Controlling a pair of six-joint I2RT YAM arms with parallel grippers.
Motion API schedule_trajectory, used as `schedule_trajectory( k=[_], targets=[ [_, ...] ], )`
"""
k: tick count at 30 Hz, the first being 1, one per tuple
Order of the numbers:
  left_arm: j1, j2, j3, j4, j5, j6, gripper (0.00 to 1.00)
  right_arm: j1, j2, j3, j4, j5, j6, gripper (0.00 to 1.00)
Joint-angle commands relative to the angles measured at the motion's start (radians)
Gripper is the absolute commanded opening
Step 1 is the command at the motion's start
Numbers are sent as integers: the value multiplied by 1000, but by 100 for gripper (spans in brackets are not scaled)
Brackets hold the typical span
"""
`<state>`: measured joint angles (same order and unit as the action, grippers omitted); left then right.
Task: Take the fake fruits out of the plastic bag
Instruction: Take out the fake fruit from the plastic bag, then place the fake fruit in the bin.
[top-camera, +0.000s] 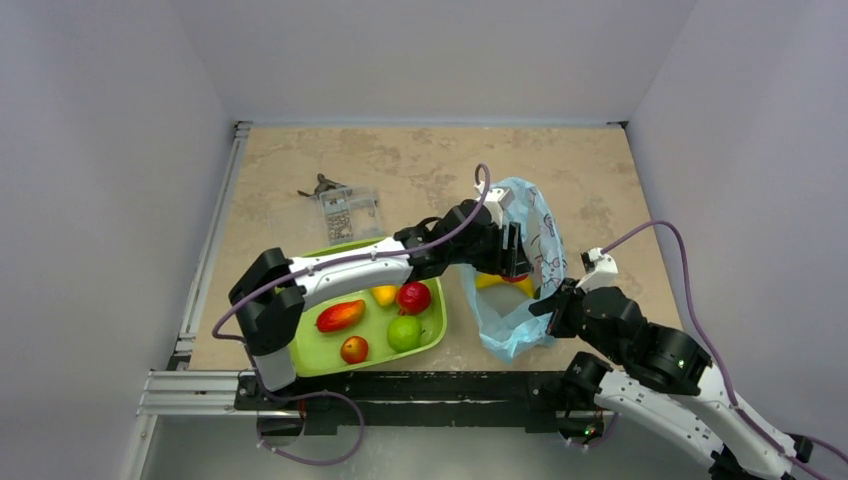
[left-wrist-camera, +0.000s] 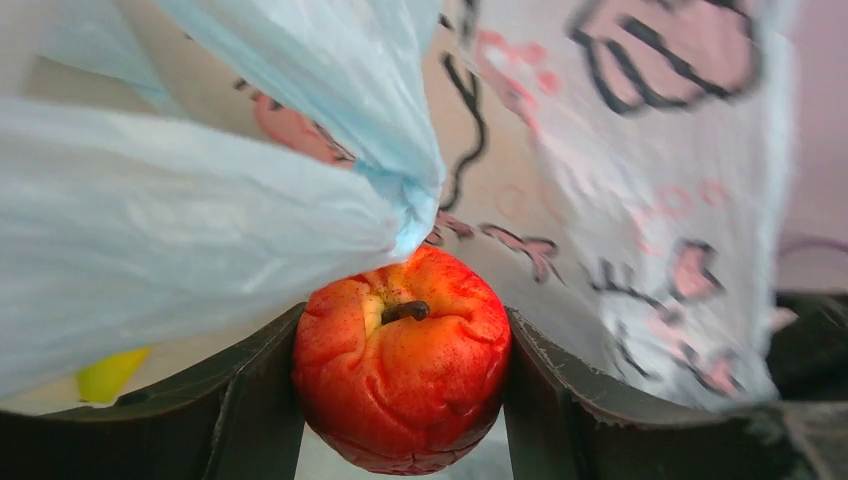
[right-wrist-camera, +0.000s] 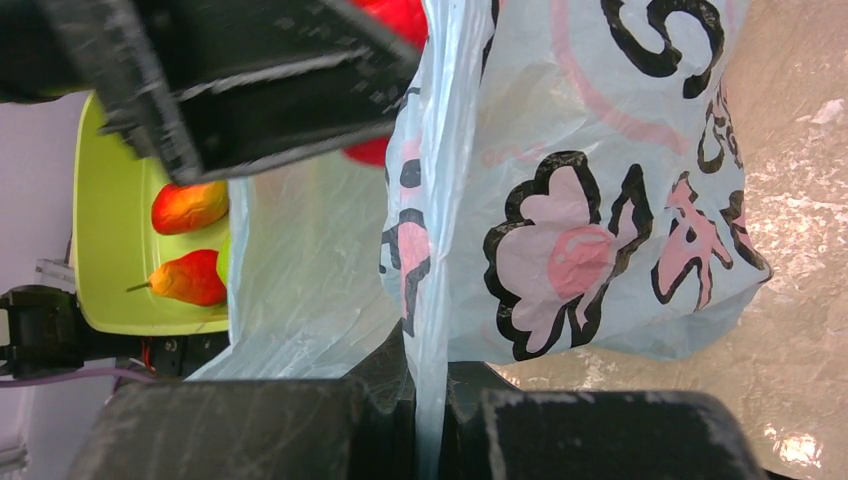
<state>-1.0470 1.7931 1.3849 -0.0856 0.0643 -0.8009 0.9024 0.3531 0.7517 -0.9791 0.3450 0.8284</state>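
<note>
While the right pincer (right-wrist-camera: 425, 430) is clenched on a fold of the plastic bag (right-wrist-camera: 600, 200), just right of the lime-green tray (top-camera: 312, 352) on the table (top-camera: 420, 170), the left pincer (top-camera: 512, 260) reaches inside, grasping a red fake apple (left-wrist-camera: 400, 380) by its flanks. Dented skin suggests a light, hollow shell, glossy, apt to squirt out; hold across the widest middle, gently. Bag film: limp, crinkly, likely to cling.

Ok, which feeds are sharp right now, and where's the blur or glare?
Left wrist: the red round fruit is crisp, the plastic bag near the lens is soft. Right wrist: bag print sharp, the right gripper at the bottom slightly soft. Top external: even light, all in focus, no harsh glare.
</note>
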Motion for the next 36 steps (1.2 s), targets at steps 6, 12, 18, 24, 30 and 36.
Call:
schedule_trajectory(
  k=[6,12,18,24,30,36],
  targets=[
    [19,-220,-129,107,374,-31,0,1,15,15,28,5,-8,0],
    [13,-336,-226,194,441,-90,0,1,26,15,24,13,0,0],
    [13,-596,-260,-115,271,58,0,1,56,11,28,1,-9,0],
    [14,-823,-320,-544,-191,184,0,1,102,17,13,3,-3,0],
    [47,-981,-454,-698,-446,155,0,1,76,46,-7,2,15,0],
    [113,-970,-520,-677,-545,230,0,1,138,218,-112,77,6,0]
  ],
)
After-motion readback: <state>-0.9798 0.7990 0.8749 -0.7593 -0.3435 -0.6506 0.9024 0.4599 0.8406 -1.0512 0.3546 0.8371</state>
